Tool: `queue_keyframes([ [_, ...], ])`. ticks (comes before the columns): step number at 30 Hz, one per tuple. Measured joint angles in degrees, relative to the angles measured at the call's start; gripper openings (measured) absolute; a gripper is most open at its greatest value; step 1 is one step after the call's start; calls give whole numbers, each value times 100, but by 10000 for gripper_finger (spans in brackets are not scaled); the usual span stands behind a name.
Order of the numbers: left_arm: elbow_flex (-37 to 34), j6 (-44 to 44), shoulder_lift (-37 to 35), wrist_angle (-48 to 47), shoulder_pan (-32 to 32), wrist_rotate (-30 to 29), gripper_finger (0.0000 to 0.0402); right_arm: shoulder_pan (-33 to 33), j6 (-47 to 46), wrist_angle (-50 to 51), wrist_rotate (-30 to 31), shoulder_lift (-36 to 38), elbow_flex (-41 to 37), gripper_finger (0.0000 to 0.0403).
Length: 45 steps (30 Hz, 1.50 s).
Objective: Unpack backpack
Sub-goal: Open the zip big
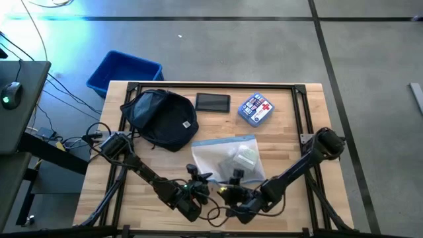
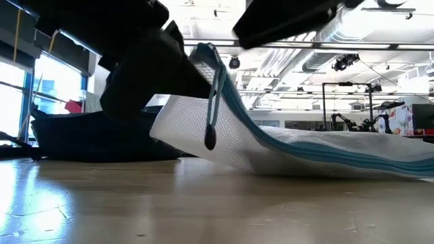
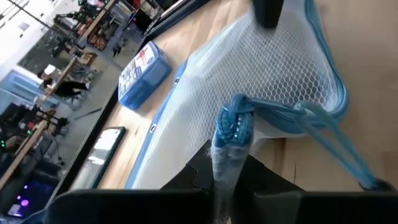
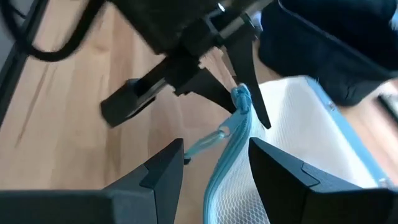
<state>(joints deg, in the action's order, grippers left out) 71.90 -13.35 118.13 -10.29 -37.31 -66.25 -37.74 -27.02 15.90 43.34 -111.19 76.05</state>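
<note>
The dark navy backpack (image 1: pixel 162 118) lies flat at the table's far left, untouched. A white mesh pouch with light-blue zipper trim (image 1: pixel 228 157) lies near the middle. My left gripper (image 1: pixel 196 180) is shut on the pouch's near corner. My right gripper (image 4: pixel 214 162) is open beside it at the near edge (image 1: pixel 232 192). Its two fingers stand on either side of the raised blue edge (image 4: pixel 235 140) without touching it. A blue pull cord (image 2: pixel 214 95) hangs from the lifted corner. My left gripper pinches the pouch's blue zipper edge at its near corner (image 3: pixel 231 127) between both fingers, bunching the trim. The fingers come slanting from the near left side. That corner (image 2: pixel 200 57) is lifted off the wood, while the pouch's far part (image 2: pixel 352 159) stays on the table.
A black tablet (image 1: pixel 213 102) and a blue pouch with a red cross (image 1: pixel 256 109) lie at the far side, right of the backpack. A bright-blue bin (image 1: pixel 123 71) stands on the floor beyond the far left corner. Cables trail by the left arm.
</note>
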Motion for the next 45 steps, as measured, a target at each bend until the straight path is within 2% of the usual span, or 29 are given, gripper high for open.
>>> queue_keyframes([
  [4,0,29,0,316,2,119,0,128,-107,-92,-222,-71,-2,165],
  [10,-2,149,-1,728,19,334,0,145,-139,-120,-173,-183,-2,157],
  [13,-2,289,-2,685,17,397,0,149,-133,-112,-156,-195,-2,122],
  [17,-2,494,-4,683,-3,403,0,149,-112,-62,-201,-195,-2,36],
  [19,-2,503,-4,683,-25,420,0,149,-74,-15,-314,-195,-2,13],
  [22,-2,734,-4,680,-92,370,0,172,-173,126,-421,-195,0,8],
  [28,-11,1381,-195,620,-384,-363,0,346,-482,661,-980,-240,17,0],
  [31,-9,1440,-373,468,-546,-677,0,435,-567,761,-1284,-355,11,0],
  [39,-7,923,-503,-586,-791,-887,0,440,-559,1061,-1444,-418,11,0],
  [45,15,-347,-601,-1996,-1012,-1252,0,440,-1213,2687,-1599,-453,-35,0],
])
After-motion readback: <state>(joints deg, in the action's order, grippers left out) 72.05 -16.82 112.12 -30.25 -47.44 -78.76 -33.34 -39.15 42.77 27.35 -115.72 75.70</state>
